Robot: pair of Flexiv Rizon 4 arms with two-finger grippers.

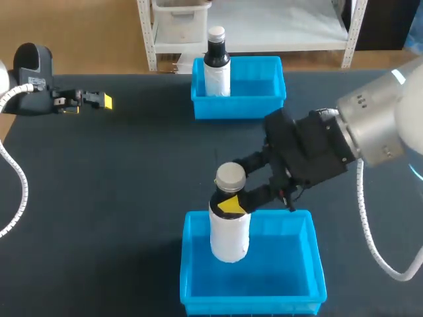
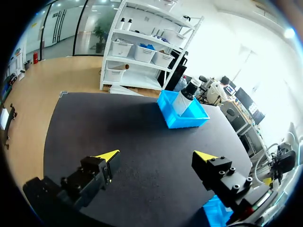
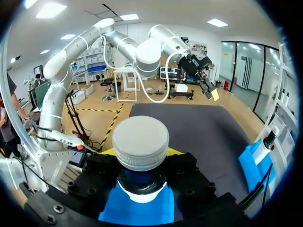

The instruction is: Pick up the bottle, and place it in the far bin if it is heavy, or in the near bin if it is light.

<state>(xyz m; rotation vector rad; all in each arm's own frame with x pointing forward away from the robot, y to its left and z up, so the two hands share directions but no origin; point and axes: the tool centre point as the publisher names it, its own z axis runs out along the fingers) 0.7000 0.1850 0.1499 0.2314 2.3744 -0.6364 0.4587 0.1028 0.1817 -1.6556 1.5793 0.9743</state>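
left gripper (image 1: pixel 99 100) sat out at the table's (image 1: pixel 119 185) far left edge, fingers spread wide with nothing between them, well apart from both bins, likely parked to leave the middle free. far bin (image 1: pixel 244 107) had a dark bottle (image 1: pixel 217 69) standing upright in its left corner. task bottle (image 1: pixel 229 234), white body and grey cap, was upright with its lower half inside the near bin (image 1: pixel 251 305), at the bin's far left part; couldn't tell if the base touched the floor. right gripper (image 1: pixel 232 188), coming in from the right, was clamped on the neck just under the cap from two sides. the high grip probably kept the fingers clear of the bin walls. going into the near bin suggests it was judged light.
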